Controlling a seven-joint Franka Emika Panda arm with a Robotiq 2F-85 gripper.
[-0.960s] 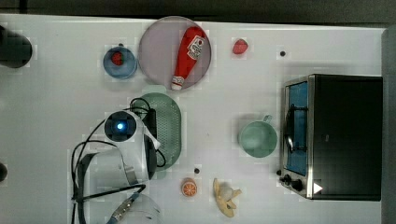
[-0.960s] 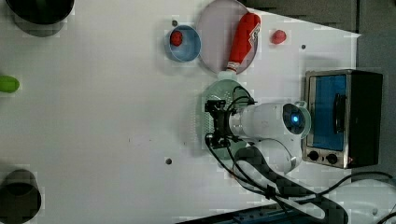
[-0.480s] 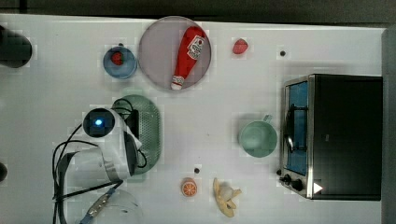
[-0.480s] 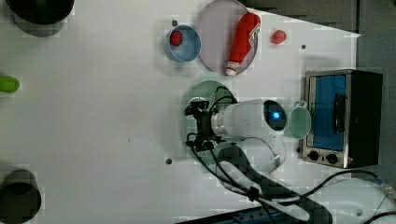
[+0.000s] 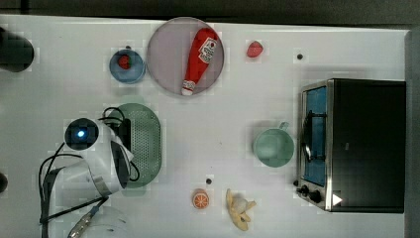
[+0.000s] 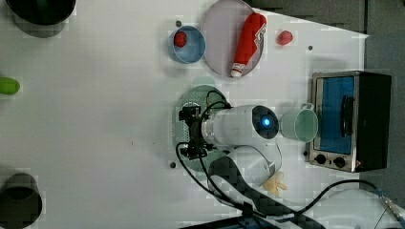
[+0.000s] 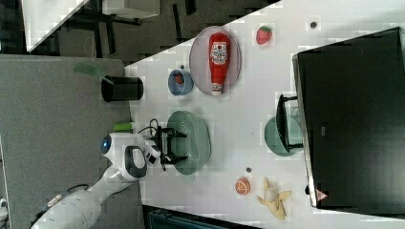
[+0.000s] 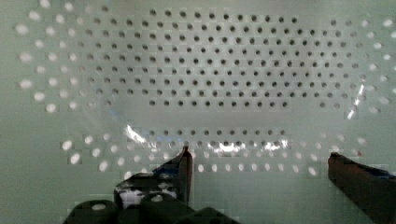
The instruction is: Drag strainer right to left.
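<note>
The pale green oval perforated plastic strainer [image 5: 146,144] is found at the top view's left, well apart from the green mug [image 5: 273,147]. The black gripper [image 8: 259,170] is spread wide inside it, grasping nothing. Steady inward wall contact should be kept, so tipping is avoided.

The arm [image 5: 94,163] is built of rounded white shells with dark grey bands at the joints, and a round blue light [image 5: 80,133] is set in a black ring on its wrist housing. Black cables [image 6: 210,183] are looped along the arm and over the black gripper [image 7: 172,145]. The gripper's two fingers [image 8: 184,170] are seen to be dark and tapered.
</note>
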